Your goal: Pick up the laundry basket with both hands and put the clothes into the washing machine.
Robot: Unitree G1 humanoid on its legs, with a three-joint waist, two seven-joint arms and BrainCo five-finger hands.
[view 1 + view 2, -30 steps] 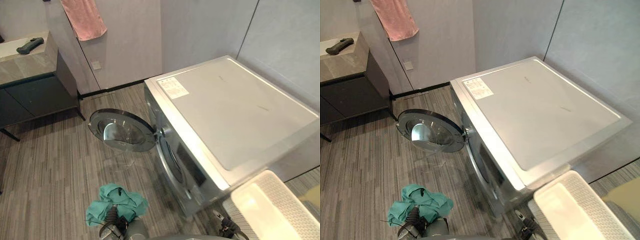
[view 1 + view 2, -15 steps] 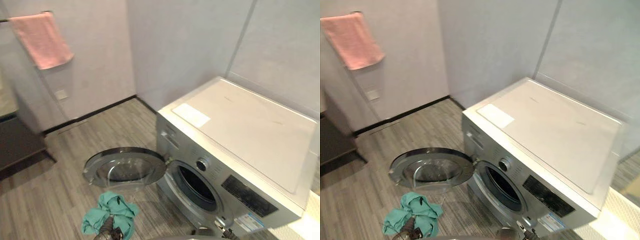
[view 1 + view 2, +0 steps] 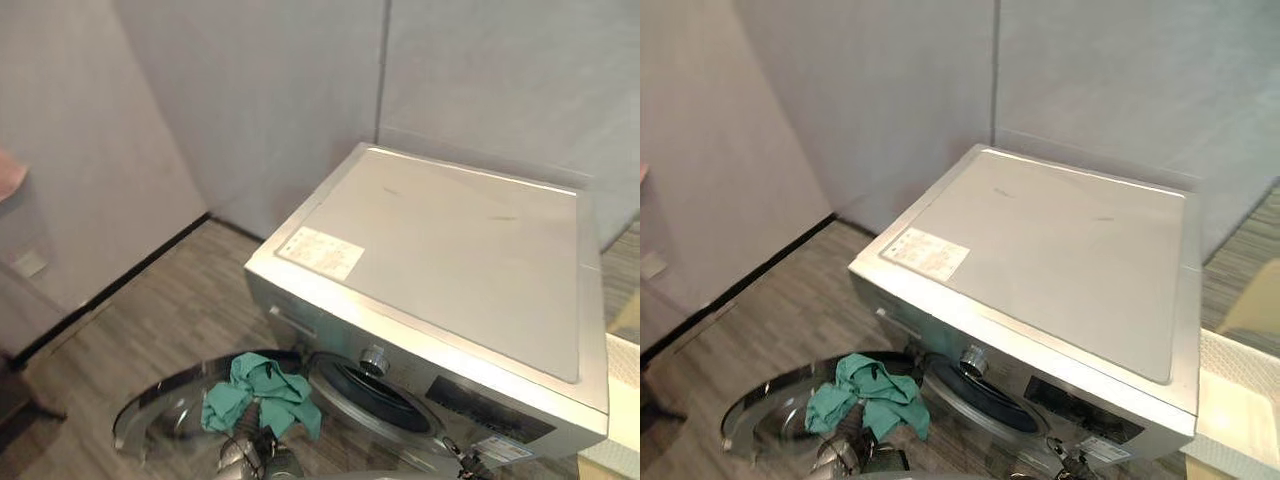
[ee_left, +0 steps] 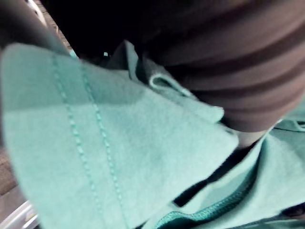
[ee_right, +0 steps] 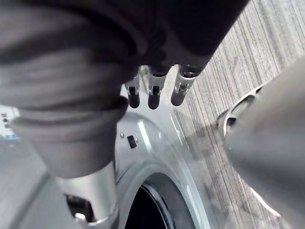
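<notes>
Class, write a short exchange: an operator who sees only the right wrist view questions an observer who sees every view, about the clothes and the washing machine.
Operator: My right hand hangs open by the drum opening. Where are the clothes?
Observer: A green cloth is bunched at the left hand, just before the washing machine.
Operator: What's on the machine's top?
Observer: A white label near its front corner.
Operator: And the basket?
Observer: A white basket stands to the right of the machine.

Head stereo pair high above washing machine [image 3: 440, 240]; wrist cameras very close.
</notes>
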